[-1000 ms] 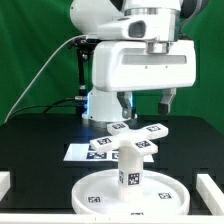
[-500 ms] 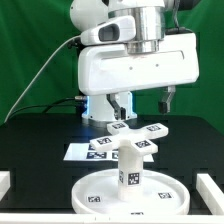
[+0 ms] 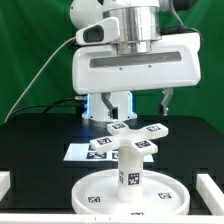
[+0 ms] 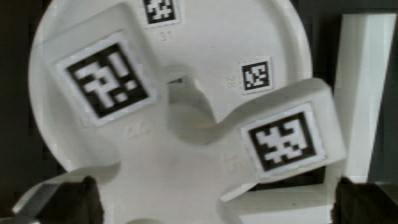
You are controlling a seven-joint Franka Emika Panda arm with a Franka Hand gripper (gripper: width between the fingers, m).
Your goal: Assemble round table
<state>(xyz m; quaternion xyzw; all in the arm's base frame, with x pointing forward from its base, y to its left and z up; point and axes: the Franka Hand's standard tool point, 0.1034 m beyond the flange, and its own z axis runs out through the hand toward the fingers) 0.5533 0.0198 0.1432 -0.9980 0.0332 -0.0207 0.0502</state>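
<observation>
Item: my gripper [image 3: 145,102], jaws wide, empty, above cross-shaped foot piece [image 3: 135,132] atop leg [image 3: 130,172]. Hazard: off-centre descent could knock foot askew or topple leg on round disc [image 3: 162,190].

I see the exterior camera set in front of the table [image 3: 40,140], a little above its top. It faces the arm [image 3: 130,65] head-on against the green backdrop [image 3: 30,60], with the disc [image 3: 160,190] nearest the lens. The wrist camera rides on the arm and looks down from very near, so the foot [image 4: 187,115] and its tags fill much of that picture, blurred. Both views share the foot and the disc under it.
</observation>
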